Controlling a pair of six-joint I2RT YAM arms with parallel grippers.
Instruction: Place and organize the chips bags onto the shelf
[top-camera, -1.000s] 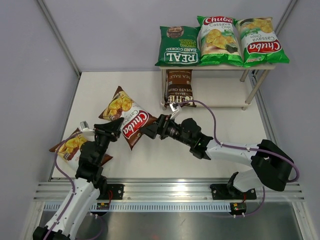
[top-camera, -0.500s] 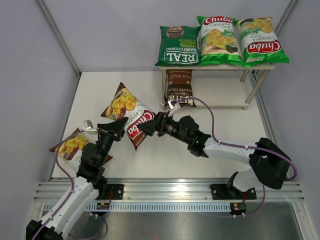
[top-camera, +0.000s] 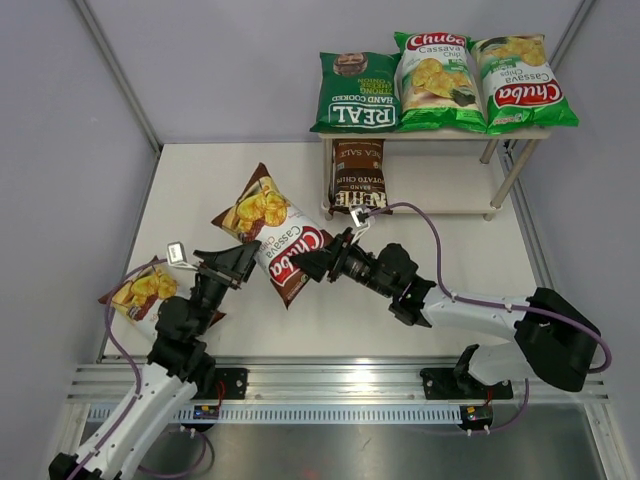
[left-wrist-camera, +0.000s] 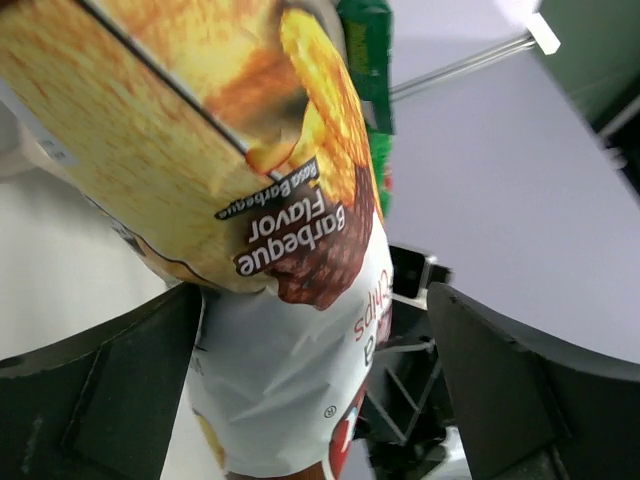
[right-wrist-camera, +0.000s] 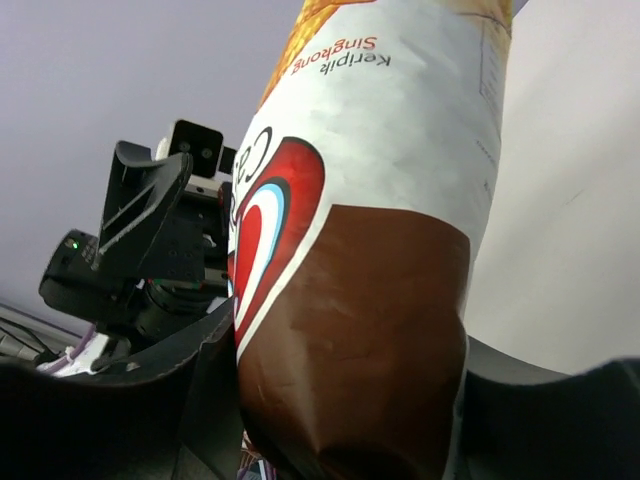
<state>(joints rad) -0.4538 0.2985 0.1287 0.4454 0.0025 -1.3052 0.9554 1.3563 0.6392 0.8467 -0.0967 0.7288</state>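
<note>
The white surface (top-camera: 300, 335) ends inside the top view at its near edge, behind the rail and the arm bases. At its far right stands the shelf (top-camera: 450, 190); its top board is almost wholly covered by three bags and hides the far end of the lower tier.

On the top board, side by side, lie the dark green bag (top-camera: 355, 92), reading "REAL" and "HAND COOKED" upside down, and two light green bags (top-camera: 438, 80) (top-camera: 520, 82), each marked "Chuba Cassava Chips". On the lower tier the dark brown bag (top-camera: 360, 175) has its far end tucked under the top board; "SEA SALT" can be read, while the brand is partly cut off by the right arm's cable.

The brown-red Chuba bag (top-camera: 275, 232) hangs mid-surface between the arms. Both wrist views crop it, but "Barbeque Flavor" and "Keripik Singkong" show. A second brown-red bag (top-camera: 140, 292) lies at the surface's left edge, half hidden by the left arm, its lettering unreadable.

The right end effector (top-camera: 300, 263) is clamped on the held bag's brown lower end. The left end effector (top-camera: 248, 265) stands wide, its fingers on either side of the bag without pressing it.
</note>
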